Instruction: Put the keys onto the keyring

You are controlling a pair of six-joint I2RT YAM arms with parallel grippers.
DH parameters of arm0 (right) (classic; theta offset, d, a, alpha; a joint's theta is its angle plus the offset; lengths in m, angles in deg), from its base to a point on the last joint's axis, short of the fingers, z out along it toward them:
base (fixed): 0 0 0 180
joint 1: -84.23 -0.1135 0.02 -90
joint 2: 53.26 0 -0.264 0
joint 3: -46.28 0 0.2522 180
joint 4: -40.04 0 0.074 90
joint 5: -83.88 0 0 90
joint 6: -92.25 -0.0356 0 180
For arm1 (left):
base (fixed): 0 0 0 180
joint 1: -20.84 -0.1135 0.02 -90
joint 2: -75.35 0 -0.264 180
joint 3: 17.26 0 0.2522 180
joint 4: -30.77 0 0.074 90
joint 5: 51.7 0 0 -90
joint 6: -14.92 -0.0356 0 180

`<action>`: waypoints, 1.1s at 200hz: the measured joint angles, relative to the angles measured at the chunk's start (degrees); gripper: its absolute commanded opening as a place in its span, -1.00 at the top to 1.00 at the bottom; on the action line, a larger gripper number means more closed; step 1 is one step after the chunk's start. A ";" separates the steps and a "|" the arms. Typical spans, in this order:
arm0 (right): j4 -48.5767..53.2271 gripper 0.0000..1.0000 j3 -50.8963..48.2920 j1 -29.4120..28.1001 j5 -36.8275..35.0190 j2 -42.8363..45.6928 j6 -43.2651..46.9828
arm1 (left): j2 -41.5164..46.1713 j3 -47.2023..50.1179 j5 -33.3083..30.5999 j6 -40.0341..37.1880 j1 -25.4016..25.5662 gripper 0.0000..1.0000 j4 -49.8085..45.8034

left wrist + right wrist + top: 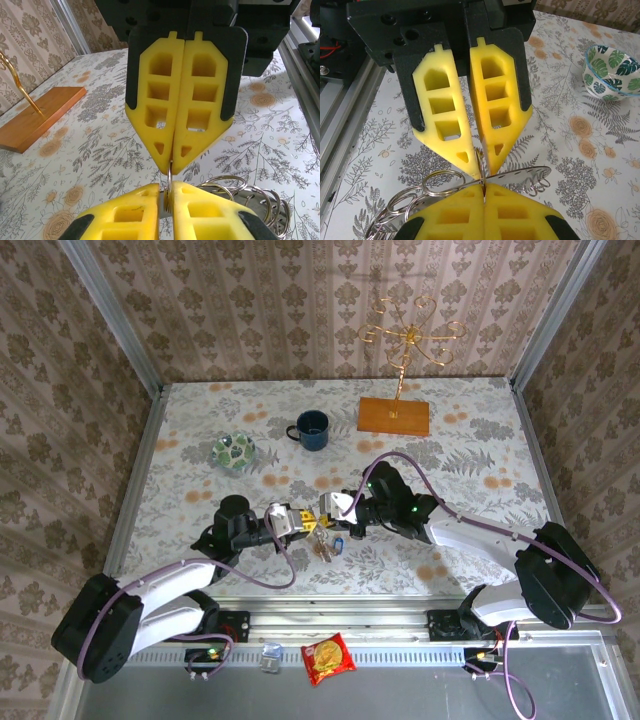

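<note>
Right gripper (484, 192) clamped shut at frame bottom. Left gripper (480, 160), slightly open, meets it tip-to-tip from above, both at one thin loop of the keyring (520, 177), its band running lower-left to right. Keys (328, 546) sit just below the meeting tips.

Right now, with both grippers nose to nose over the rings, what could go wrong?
1. Only the right gripper pinches one thin ring, by its very tips: a small twist could slip it free or clash the fingers.
2. The loose rings and the keyring sit right beside the pinch and may snag or drag along.
</note>
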 measured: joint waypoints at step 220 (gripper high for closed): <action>9.33 0.39 -6.49 -2.10 -23.12 9.05 -51.01 | 2.23 -0.92 -6.93 0.94 1.53 1.00 -1.68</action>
